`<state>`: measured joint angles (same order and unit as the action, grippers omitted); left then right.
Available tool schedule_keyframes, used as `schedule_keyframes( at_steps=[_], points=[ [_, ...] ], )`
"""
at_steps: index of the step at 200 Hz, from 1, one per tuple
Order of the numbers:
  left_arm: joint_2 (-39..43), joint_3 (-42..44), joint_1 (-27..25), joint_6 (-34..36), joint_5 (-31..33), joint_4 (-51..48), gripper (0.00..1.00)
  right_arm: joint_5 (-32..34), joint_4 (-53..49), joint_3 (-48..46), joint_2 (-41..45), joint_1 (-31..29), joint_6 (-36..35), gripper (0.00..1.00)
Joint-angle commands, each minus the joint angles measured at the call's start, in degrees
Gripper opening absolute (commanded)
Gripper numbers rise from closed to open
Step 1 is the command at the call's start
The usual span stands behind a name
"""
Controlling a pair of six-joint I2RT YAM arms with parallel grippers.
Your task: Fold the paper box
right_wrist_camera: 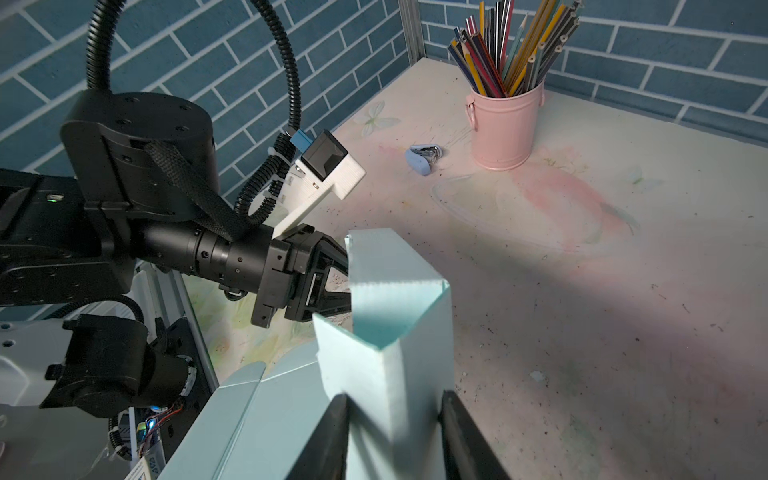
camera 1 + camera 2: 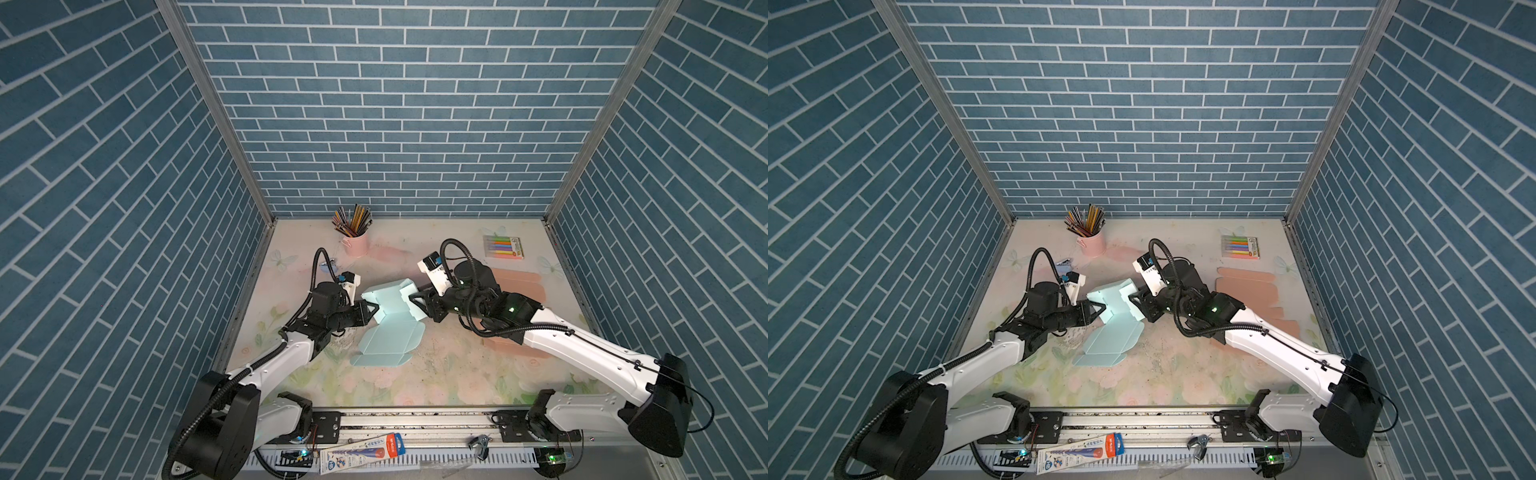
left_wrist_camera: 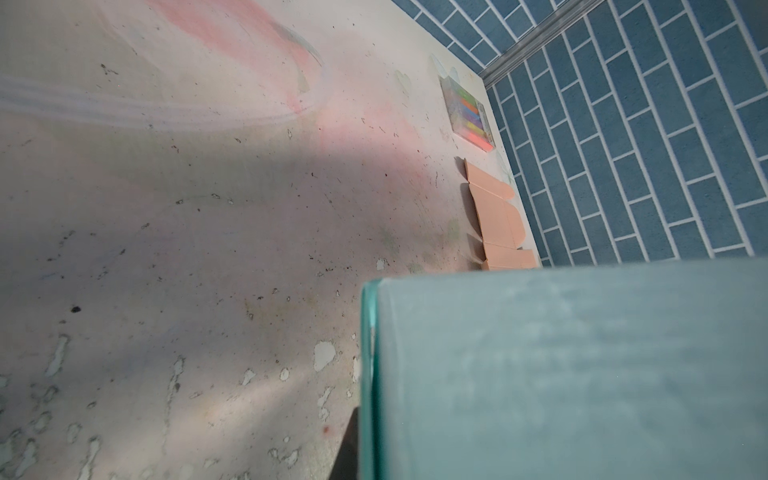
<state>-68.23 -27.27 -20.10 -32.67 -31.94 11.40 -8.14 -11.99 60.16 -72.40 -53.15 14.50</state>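
The light blue paper box (image 2: pixel 388 320) (image 2: pixel 1113 328) lies mid-table, its far end bent up into three walls, open at the front, and its near flaps flat. My left gripper (image 2: pixel 375 309) (image 2: pixel 1101 309) is shut on the box's left wall, and that panel (image 3: pixel 582 374) fills much of the left wrist view. From the right wrist view the left gripper (image 1: pixel 338 282) bites the box's far wall. My right gripper (image 2: pixel 413 298) (image 2: pixel 1133 298) (image 1: pixel 392 415) straddles the box's near corner (image 1: pixel 399 353). Its two fingers (image 1: pixel 332 436) stand open on opposite sides.
A pink cup of pencils (image 2: pixel 355 243) stands at the back beside a small blue stapler (image 1: pixel 424 158). A marker pack (image 2: pixel 503 246) lies back right, with flat peach box blanks (image 2: pixel 519 282) under and behind the right arm. A pen package (image 2: pixel 365 451) rests on the front rail.
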Motion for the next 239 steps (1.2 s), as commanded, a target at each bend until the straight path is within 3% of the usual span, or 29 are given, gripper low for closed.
schedule_keyframes(
  at_steps=[1,59,130,239],
  points=[
    [-0.5,-0.5,-0.6,0.0,0.5,1.2,0.12,5.7,-3.3,2.2,-2.3,-1.3,-1.6,0.37],
    [-0.4,0.0,-0.8,-1.4,3.4,0.9,0.11,14.6,-7.5,5.5,-6.2,-4.5,2.6,0.39],
    [2.3,0.5,-0.9,-0.4,8.6,-3.2,0.11,20.2,-9.3,10.6,-13.7,-8.6,5.9,0.4],
    [8.1,3.9,-1.5,-2.6,8.7,-3.2,0.1,38.9,-25.5,26.2,-28.0,-15.4,13.4,0.41]
  ],
)
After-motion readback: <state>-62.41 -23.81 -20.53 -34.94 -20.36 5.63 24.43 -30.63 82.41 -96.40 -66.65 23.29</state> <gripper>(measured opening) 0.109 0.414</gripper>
